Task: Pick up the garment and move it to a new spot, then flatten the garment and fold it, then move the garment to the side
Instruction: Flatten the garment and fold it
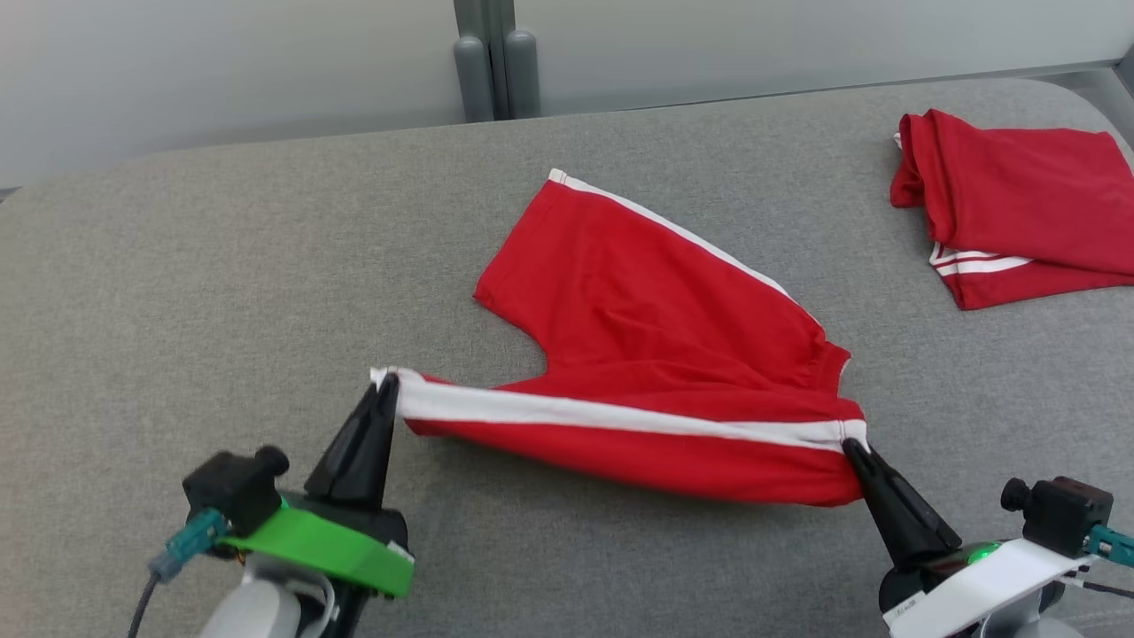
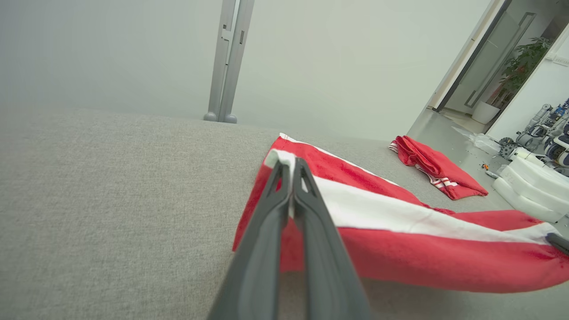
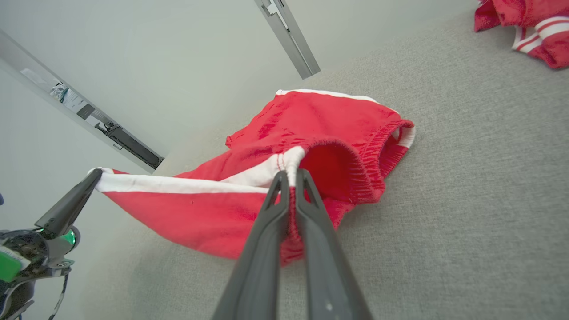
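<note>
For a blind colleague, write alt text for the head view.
The left gripper and right gripper pinch opposite ends of red shorts, stretching the white side stripe between them over a grey surface. Another red garment lies folded at far right.

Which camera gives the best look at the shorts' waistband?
The right wrist view: the waistband gapes open toward it, elastic gathers plain. The head view shows it edge-on; the left wrist view barely catches its far end.
</note>
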Controlling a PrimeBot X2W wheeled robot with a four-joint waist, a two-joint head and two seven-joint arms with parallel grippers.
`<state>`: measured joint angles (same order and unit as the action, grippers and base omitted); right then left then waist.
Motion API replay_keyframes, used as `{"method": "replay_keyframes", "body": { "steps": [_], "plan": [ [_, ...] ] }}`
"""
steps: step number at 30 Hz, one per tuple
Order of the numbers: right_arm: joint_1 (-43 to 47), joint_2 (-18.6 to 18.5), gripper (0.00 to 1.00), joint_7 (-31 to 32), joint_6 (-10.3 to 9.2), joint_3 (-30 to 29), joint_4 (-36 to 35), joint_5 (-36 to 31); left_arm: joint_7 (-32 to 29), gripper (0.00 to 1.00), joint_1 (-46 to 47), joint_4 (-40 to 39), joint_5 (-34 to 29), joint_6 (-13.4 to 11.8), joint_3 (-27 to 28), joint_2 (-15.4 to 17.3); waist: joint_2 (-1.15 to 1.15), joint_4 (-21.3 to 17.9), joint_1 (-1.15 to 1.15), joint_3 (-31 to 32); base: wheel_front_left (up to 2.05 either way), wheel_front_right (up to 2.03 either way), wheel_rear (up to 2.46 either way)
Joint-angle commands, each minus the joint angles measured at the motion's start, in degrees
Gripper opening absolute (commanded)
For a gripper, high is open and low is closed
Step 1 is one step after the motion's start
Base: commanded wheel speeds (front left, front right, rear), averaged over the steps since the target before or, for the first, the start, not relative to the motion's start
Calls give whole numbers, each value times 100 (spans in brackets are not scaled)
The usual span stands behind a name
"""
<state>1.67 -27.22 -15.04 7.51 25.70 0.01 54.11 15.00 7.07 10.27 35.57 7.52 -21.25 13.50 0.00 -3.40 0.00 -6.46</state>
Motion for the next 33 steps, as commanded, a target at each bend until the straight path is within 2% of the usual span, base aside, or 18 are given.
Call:
{"method": "replay_keyframes", "body": {
  "steps": [1,6,11,18,24,33],
  "plan": [
    [-116,70,0,-16,-6,-103,-34,-56,-19,0,390,33,-4,-5,-88,144,0,-76,0,-73,0,0,0],
    [-495,310,0,-16,-6,-324,140,-279,-247,0,1663,294,139,-4,-585,458,0,-340,0,-345,0,0,0],
    [-1192,708,0,-16,-6,-390,560,-618,-443,0,2937,953,323,-4,-1129,724,0,-706,0,-768,0,0,0],
    [-2047,1245,0,-16,-4,-484,1333,-1160,-494,0,4305,2236,709,-4,-1830,677,0,-1001,0,-1288,0,0,0],
    [-2608,1614,0,-17,-4,-560,1772,-1508,-368,0,5031,3273,988,-4,-2294,604,0,-1170,0,-1613,0,0,0],
    [-2866,1926,0,-17,-4,-849,1819,-2026,-108,0,5780,3930,1287,-4,-2932,455,0,-1258,0,-1972,0,0,0]
  ]
}}
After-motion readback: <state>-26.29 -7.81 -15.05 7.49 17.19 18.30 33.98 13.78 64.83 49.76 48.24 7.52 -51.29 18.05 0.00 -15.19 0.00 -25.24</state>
